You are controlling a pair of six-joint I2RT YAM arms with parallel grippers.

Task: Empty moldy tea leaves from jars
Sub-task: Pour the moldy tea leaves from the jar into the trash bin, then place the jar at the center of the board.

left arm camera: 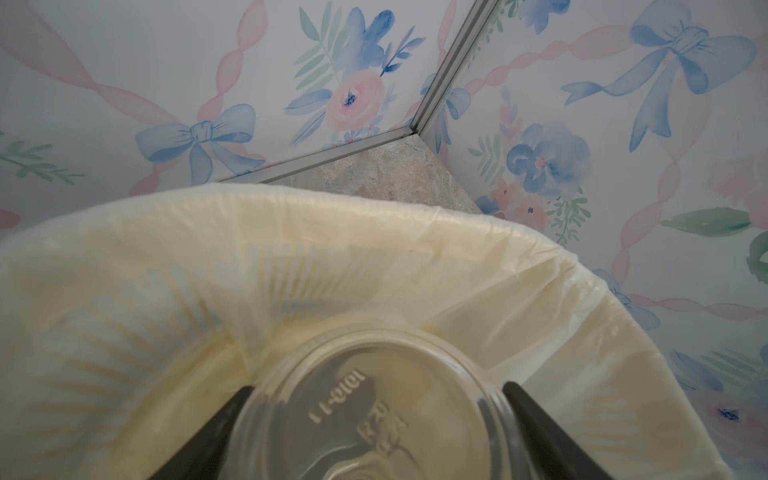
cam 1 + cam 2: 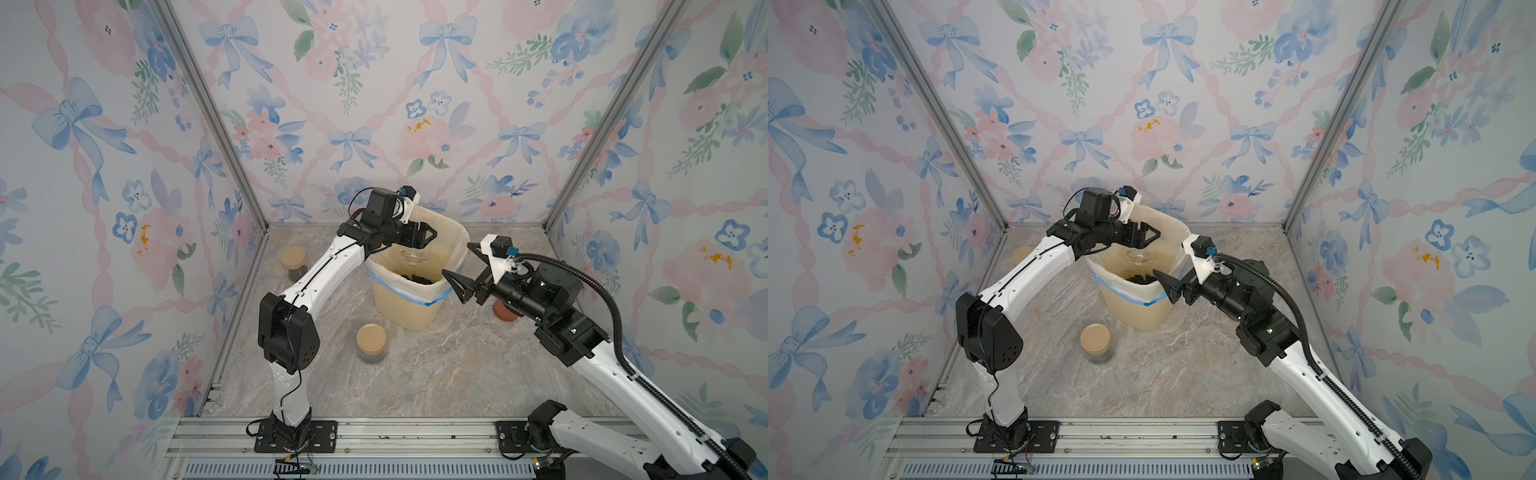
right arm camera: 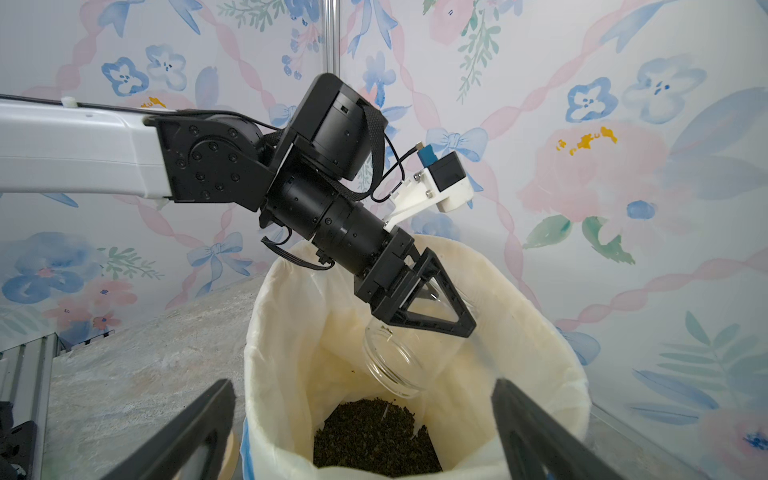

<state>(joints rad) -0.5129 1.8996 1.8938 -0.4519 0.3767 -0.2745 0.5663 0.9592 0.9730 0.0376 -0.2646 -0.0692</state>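
The small clear round glass jar (image 3: 395, 365) hangs lidless, tilted mouth-down inside the top of the tall cream ribbed bin (image 2: 399, 305). The dark moldy tea leaves (image 3: 374, 436) lie heaped in the bin below it. The left gripper (image 1: 378, 386) pinches the jar's body between its black fingers (image 1: 208, 436), its arm reaching over the rim with the wrist angled down. The right gripper (image 2: 456, 258) stands spread wide, holding nothing, just beside the bin's rim, its arm held high.
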